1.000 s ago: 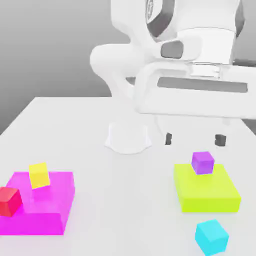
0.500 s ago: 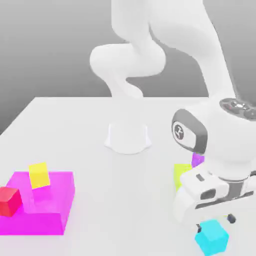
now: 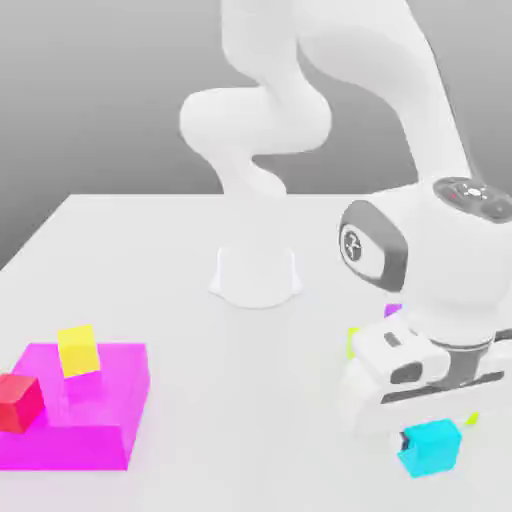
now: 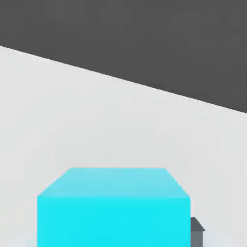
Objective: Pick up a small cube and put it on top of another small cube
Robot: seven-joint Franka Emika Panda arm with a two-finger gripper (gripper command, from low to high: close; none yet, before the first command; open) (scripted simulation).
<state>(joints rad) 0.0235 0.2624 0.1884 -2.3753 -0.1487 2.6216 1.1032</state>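
The small cyan cube [image 3: 432, 448] sits at the front of the exterior view's right, held between the fingers of my gripper [image 3: 436, 434]. It seems to hang slightly above the table. The white hand is directly over it and hides its top. In the hand view the cyan cube [image 4: 113, 207] is very close, with one dark fingertip [image 4: 197, 230] against its side. A small yellow cube [image 3: 78, 350] and a small red cube [image 3: 18, 402] are at the exterior view's left.
The yellow cube rests on a flat magenta block [image 3: 90, 420], with the red cube at its left edge. A lime block [image 3: 352, 338] and a purple cube [image 3: 393, 310] are mostly hidden behind my hand. The arm's white base [image 3: 256, 275] stands mid-table.
The arm swung down onto the cyan cube, and the fingers went from open to shut on it. The cube now sits slightly higher than half a second ago.
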